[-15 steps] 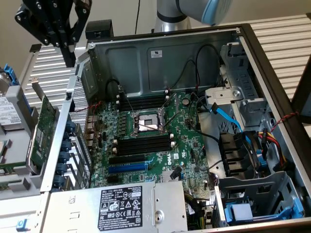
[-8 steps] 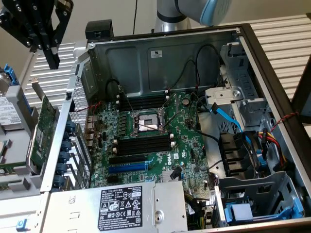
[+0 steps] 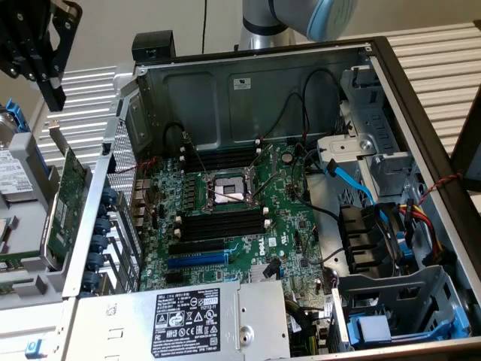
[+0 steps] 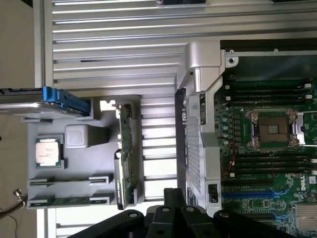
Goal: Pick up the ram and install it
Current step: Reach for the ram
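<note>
While the end effector [image 4: 173, 192] hangs shut with nothing between its fingers, seemingly over the slatted desk [image 4: 114, 49] between the grey holder [image 4: 79, 136] and the open computer [image 4: 198, 148], I judge that the pick has not yet begun. The ram [image 4: 74, 201] appears to sit on edge in a groove of the holder, near the processor chip [image 4: 48, 151] and well apart from the end effector. A good grasp needs the fingers spread first. They should then come down square across the stick's thin faces, near its middle, clear of the upright green card [image 4: 126, 158] close by. A straight lift should keep it from jamming. Farther off, the black memory slots [image 4: 267, 91] look empty, and the stick's long side must line up with them.
</note>
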Motion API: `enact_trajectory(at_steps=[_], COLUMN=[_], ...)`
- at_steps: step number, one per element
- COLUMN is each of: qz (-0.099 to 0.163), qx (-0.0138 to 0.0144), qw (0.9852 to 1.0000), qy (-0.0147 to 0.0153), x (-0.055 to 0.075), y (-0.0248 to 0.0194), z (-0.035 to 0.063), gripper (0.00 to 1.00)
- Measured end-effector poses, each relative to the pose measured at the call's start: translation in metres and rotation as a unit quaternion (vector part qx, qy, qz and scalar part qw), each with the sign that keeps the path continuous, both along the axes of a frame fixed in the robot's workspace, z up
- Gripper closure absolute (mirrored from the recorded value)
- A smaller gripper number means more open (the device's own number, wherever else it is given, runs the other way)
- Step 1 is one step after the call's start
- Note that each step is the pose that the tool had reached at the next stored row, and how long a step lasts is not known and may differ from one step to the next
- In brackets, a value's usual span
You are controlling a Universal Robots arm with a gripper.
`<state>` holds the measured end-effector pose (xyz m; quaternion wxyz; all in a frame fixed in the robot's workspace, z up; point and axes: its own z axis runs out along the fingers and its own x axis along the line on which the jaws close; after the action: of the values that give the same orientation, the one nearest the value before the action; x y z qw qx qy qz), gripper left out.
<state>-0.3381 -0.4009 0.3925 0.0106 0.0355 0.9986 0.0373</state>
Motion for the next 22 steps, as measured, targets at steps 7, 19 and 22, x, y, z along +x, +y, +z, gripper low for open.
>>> enact_trajectory(at_steps=[7, 19, 22], qz=[0.000, 0.000, 0.000], qx=[0.0010, 0.0011, 0.0011], qw=[1.0000, 1.0000, 1.0000], qy=[0.0000, 0.0000, 0.0000], x=[-0.027, -0.080, -0.092], y=[-0.0049, -0.0167, -0.0221], z=[0.0000, -0.0001, -0.0002], gripper=[0.90, 0.90, 0.90])
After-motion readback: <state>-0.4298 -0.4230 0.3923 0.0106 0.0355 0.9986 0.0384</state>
